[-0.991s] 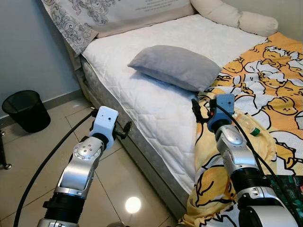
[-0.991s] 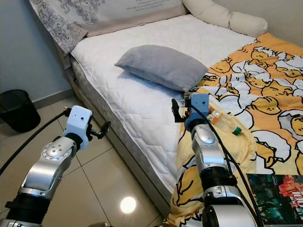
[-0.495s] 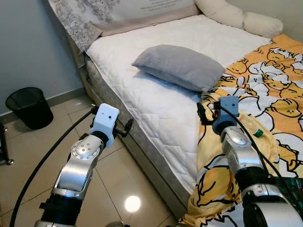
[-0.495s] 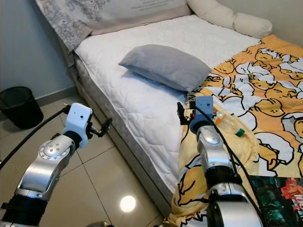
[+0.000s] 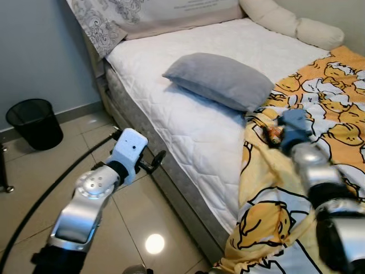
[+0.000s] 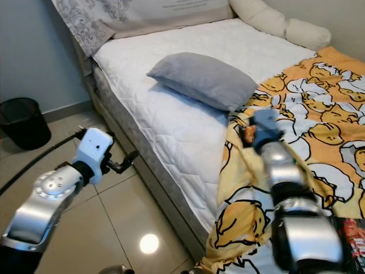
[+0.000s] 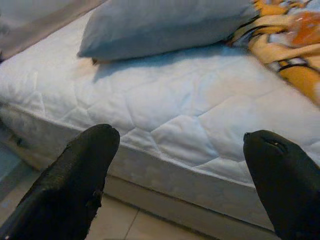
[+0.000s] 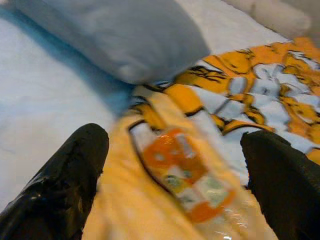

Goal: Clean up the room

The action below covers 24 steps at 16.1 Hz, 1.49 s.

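Observation:
A clear plastic bottle point(image 8: 186, 176) with an orange label lies on the yellow cartoon-print blanket point(image 5: 333, 97), just in front of a grey pillow point(image 5: 219, 80) on the white mattress point(image 5: 188, 128). My right gripper point(image 8: 175, 142) is open over the blanket, and the bottle lies ahead between its two fingers without touching them; the arm is blurred. In the head views the bottle's label point(image 5: 275, 135) peeks out beside the right wrist. My left gripper point(image 5: 155, 162) is open above the floor tiles, facing the bed's side, with nothing in it.
A black mesh bin point(image 5: 34, 123) stands on the tiled floor point(image 5: 34, 177) by the grey wall at left. Large patterned pillows point(image 5: 171, 14) and a cream bolster point(image 5: 296, 25) lie at the bed's head. A book's red cover point(image 6: 350, 227) lies at the lower right.
My right arm has reached forward and to the right over the blanket, up to the bottle, and is blurred. The view has shifted slightly; the left arm has moved a little.

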Motion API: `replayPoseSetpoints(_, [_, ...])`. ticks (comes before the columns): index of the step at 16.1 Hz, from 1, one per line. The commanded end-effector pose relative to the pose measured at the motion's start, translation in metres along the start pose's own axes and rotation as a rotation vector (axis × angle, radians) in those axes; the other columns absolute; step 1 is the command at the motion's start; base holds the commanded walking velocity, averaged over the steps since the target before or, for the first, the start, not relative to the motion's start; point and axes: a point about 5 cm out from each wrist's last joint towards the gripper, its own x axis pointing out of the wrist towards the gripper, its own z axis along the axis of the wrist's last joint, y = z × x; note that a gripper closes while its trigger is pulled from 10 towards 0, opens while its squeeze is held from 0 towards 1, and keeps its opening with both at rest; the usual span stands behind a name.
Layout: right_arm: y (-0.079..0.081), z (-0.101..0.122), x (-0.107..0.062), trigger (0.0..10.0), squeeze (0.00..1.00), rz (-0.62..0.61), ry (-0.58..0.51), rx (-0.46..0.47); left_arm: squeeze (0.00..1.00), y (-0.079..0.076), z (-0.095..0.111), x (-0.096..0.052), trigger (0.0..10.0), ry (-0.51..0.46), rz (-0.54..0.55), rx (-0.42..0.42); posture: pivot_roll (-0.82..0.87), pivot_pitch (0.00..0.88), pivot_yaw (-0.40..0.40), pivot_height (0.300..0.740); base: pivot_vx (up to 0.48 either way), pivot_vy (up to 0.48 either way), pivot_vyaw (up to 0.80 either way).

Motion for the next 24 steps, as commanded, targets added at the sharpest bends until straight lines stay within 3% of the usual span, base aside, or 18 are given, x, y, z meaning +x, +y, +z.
replayPoseSetpoints(1, [-0.012,-0.006,-0.001,10.0,0.0,-0.019,0.052,-0.008,0.0,-0.006,0.004,-0.003,10.0,-0.002,-0.078,0.031,-0.06,0.0,-0.023,0.74,0.0,0.0,0.0])
replayPoseSetpoints(6, [-0.034,-0.018,-0.006,10.0,0.0,-0.073,0.113,-0.039,0.0,-0.004,0.022,-0.014,10.0,-0.019,-0.225,0.11,0.01,0.0,0.05,0.74,0.0,0.0,0.0])
replayPoseSetpoints(9, [-0.038,-0.022,-0.008,10.0,0.0,-0.078,0.129,-0.054,0.0,-0.006,0.028,-0.018,10.0,-0.03,-0.281,0.112,0.03,0.0,0.071,0.74,0.0,0.0,0.0])
replayPoseSetpoints(12, [-0.043,-0.028,-0.01,10.0,0.0,-0.118,0.159,-0.092,0.0,0.001,0.026,-0.026,10.0,0.013,-0.304,0.142,0.05,0.0,0.109,0.74,0.0,0.0,0.0])
replayPoseSetpoints(24, [-0.051,-0.018,-0.009,10.0,0.0,-0.194,0.173,-0.19,0.0,-0.007,0.03,-0.055,10.0,0.071,-0.33,0.117,0.15,0.018,0.105,0.74,0.0,0.0,0.0])
